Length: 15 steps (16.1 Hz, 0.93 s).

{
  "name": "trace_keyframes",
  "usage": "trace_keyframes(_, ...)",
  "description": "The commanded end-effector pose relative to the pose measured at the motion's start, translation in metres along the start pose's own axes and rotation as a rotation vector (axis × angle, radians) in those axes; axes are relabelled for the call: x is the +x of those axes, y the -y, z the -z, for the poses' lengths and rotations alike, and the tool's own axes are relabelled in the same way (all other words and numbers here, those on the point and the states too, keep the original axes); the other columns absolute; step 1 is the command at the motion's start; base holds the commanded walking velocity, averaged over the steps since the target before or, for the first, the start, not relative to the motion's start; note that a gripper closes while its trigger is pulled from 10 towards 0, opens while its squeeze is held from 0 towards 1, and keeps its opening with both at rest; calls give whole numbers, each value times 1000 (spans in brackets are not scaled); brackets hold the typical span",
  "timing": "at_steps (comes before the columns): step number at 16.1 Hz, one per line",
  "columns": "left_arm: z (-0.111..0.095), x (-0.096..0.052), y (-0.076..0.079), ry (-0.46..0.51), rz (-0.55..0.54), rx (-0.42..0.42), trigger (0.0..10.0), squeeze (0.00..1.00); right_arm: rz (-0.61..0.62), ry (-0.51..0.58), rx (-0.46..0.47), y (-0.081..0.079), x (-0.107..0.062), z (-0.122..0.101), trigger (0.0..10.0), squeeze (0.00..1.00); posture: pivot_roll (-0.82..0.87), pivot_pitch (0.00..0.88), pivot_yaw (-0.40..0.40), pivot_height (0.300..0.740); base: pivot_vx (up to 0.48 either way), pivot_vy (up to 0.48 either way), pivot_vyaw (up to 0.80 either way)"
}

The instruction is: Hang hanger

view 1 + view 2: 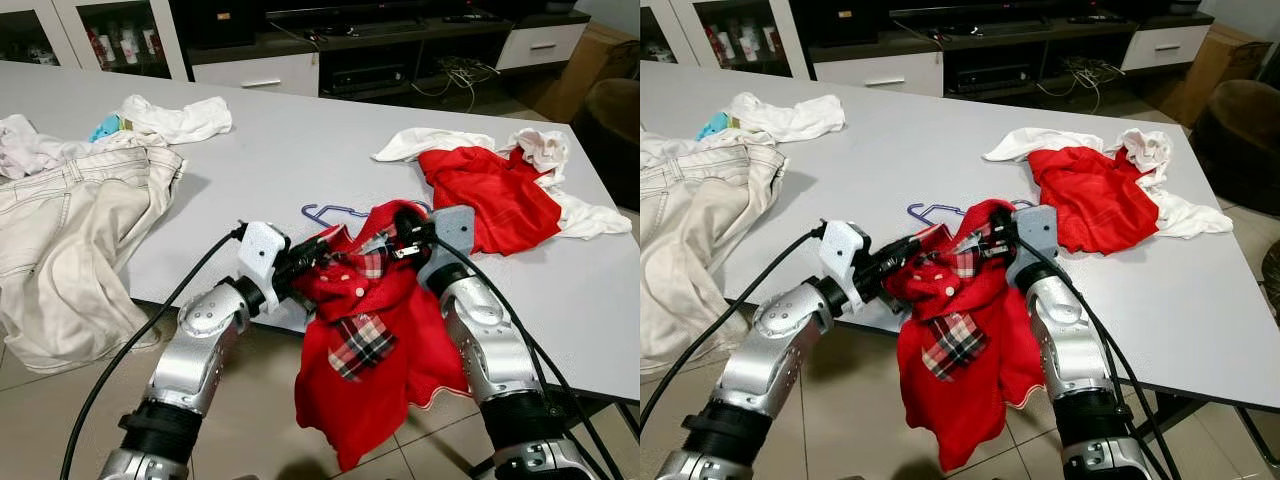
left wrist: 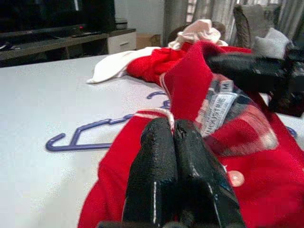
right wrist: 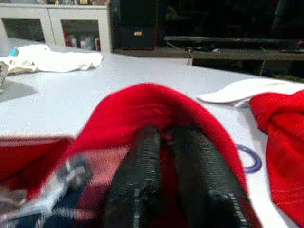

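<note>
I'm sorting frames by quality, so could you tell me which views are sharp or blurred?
Eye views: sharp, evenly lit, on the red shirt and table. Left wrist view: hanger soft, fingers glossy with glare. Right wrist view: fingers and shirt blurred.

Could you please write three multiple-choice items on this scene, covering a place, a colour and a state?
1. Where does the hanger lie?
A. On the table, partly under the red shirt
B. On the floor
C. On the TV cabinet

2. What colour is the hanger?
A. Green
B. Purple-blue
C. Yellow

3. How is the left gripper?
A. Wide open above the table
B. Holding the jeans
C. Shut on the red shirt

Answers:
1 A, its hook shows on the table beyond the shirt.
2 B, as the left wrist view shows.
3 C, its fingers are pressed together on the collar; the right gripper grips the collar too.
</note>
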<state>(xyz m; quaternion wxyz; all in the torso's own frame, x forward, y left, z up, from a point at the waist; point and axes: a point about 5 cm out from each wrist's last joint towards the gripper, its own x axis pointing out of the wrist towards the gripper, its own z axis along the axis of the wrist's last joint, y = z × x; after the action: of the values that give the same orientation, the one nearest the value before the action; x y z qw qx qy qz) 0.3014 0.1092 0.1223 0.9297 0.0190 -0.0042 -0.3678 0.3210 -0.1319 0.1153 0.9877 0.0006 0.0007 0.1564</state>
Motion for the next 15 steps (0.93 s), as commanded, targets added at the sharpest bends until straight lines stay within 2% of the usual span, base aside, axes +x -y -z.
trace_keyframes(1,-1,1,-3,-2,-15,-15,0,0,-12,-1,-1,-1,0,-2,10000,0,-55,0,-1,740,0,0,0)
trace_keyframes(6,-2,2,-8,9,-54,-41,0,0,-32,-30,12,-1,-2,1,10000,0,-57,0,-4,740,0,0,0)
trace_keyframes(11,-5,3,-12,23,-81,-70,0,0,12,-34,71,11,-3,0,10000,0,-59,0,-5,740,0,0,0)
trace_keyframes(15,-5,2,-12,25,-78,-70,0,0,13,-31,73,9,-4,0,10000,0,-59,0,-3,740,0,0,0)
